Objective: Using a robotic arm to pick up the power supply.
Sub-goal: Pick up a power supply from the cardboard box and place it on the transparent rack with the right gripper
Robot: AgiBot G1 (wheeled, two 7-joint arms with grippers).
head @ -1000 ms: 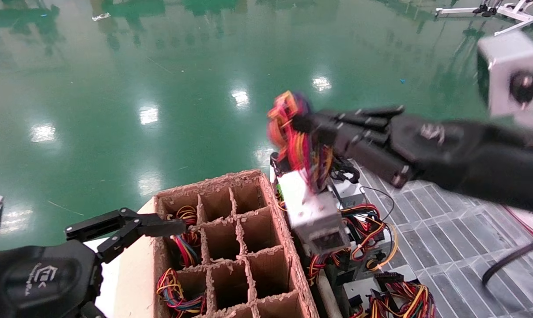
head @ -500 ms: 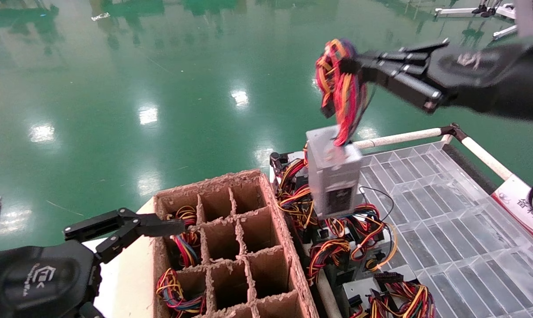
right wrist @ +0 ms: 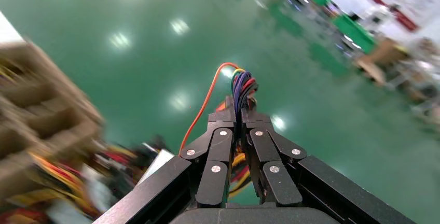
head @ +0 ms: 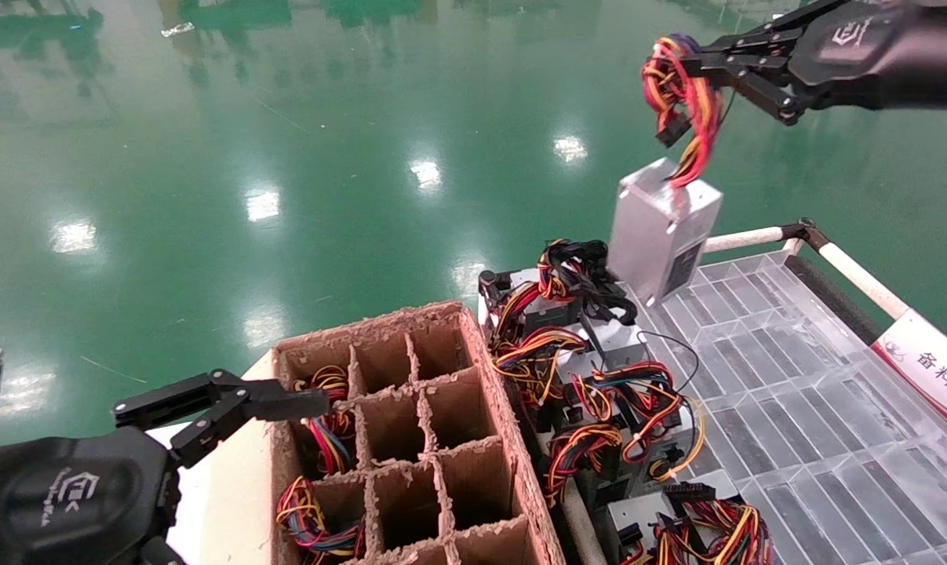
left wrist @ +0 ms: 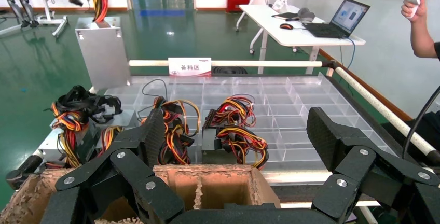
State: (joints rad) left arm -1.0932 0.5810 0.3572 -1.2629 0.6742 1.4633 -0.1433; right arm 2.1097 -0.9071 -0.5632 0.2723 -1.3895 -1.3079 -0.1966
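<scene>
Glossy green workshop floor, with a clear gridded tray and a brown cardboard divider box in the foreground.

Item 1, right gripper: fingers pressed together on the wire bundle of red, yellow, orange and blue leads, raised high above the tray's far corner.

Item 2, power supply: silver-grey metal box, plain faces, one dark labelled end. Hangs tilted from its own wires, clear of the tray and of all else, above the spare units lying in a tangle of cables beside the divider box.

Item 3, left gripper: fingers spread wide, holding nothing, parked at the divider box's left edge.

Step in hand: carry, already under way; the box is off its rest. Next move, by judgement: keep carrying slowly, since the box dangles and may swing, and the grip is on wires alone, which could slip.
</scene>
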